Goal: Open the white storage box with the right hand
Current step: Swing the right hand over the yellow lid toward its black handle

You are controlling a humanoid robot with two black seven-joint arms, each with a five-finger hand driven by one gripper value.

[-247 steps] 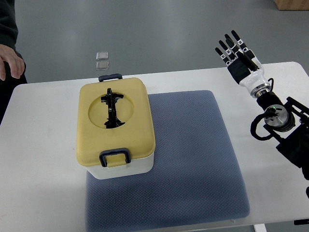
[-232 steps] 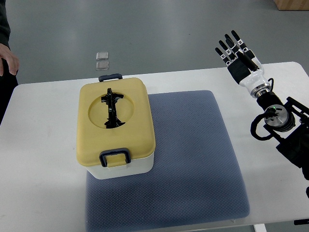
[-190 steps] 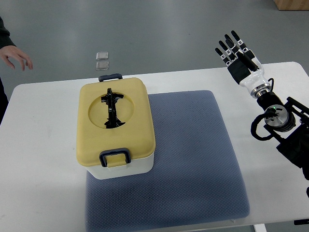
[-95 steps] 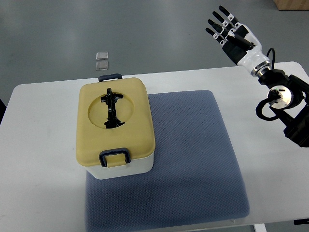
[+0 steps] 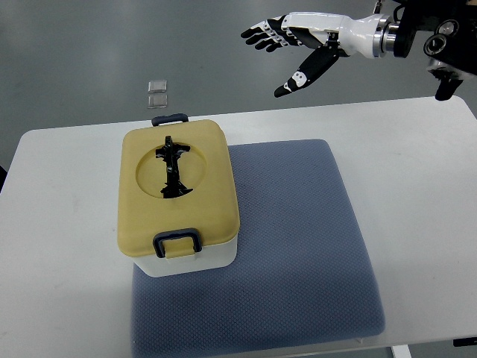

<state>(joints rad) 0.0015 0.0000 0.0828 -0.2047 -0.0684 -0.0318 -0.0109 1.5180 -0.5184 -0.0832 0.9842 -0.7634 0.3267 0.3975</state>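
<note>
The right robot hand (image 5: 298,41) hangs above the far edge of the white surface (image 5: 67,298), fingers spread wide and holding nothing. The white storage box (image 5: 179,201), its yellow lid (image 5: 201,186) closed, sits on the left part of the blue-grey mat (image 5: 298,239), well apart from that hand.

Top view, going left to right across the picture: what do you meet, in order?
White table's bare left part → storage box with its yellow lid → blue-grey mat → right hand, open, raised beyond the table's far edge.
</note>
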